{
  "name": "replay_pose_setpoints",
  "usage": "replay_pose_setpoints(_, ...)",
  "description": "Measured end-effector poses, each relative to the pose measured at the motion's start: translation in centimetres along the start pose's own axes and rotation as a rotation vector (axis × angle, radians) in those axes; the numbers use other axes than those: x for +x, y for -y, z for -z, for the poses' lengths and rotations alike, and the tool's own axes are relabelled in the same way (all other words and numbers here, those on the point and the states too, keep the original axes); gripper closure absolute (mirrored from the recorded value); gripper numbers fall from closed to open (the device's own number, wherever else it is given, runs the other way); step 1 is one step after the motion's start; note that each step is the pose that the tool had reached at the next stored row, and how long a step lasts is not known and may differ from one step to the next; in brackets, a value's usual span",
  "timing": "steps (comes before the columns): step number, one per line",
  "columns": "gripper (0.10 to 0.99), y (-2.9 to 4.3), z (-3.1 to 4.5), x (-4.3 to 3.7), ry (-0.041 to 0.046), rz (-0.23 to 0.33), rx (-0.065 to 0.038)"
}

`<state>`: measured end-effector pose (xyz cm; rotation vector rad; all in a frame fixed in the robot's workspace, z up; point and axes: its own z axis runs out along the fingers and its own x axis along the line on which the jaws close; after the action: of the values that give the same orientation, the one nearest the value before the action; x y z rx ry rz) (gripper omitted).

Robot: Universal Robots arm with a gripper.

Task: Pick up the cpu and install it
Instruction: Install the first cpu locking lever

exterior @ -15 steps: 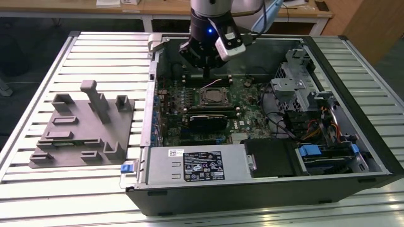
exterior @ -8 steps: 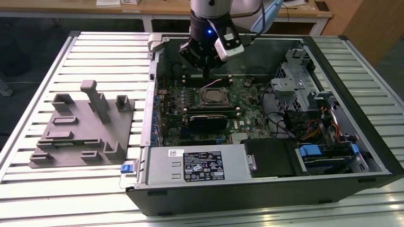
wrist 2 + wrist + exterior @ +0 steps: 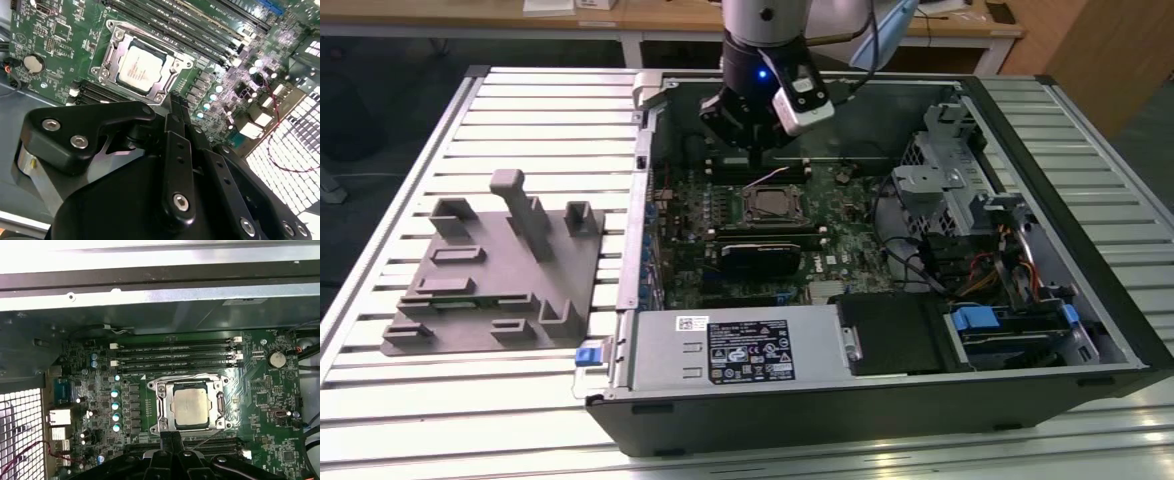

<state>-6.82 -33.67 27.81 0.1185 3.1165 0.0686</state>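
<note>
in the exterior view my arm reaches down into the open computer case (image 3: 881, 400), which lies on its side on the slatted bench (image 3: 520, 100). my hand (image 3: 750, 150) hangs over the far part of the green board (image 3: 854, 215), just above the socket (image 3: 771, 205). a grey tray (image 3: 494, 270) with upright blocks sits on the bench at the exterior view's left, well apart from the case.

in the second wrist view the cpu (image 3: 141, 70) lies flat in its socket, pale silver face up, with the metal frame (image 3: 112, 55) around it. my fingers (image 3: 175, 107) are pressed together with nothing between them, their tips near the socket's edge but apart from the chip.

in the first wrist view the cpu (image 3: 190, 407) sits square inside the socket frame, beside the long memory slots (image 3: 175, 352), and my closed fingertips (image 3: 172, 437) point at the frame's near edge.
</note>
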Motion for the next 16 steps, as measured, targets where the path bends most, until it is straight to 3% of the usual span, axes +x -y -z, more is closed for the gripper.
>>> replay_pose_setpoints(9,0.980,-1.83,-1.14,-0.51,0.0000,0.000,0.000)
replay_pose_setpoints(16,0.980,-2.16,-2.26,-0.69,-0.0001,0.000,0.000)
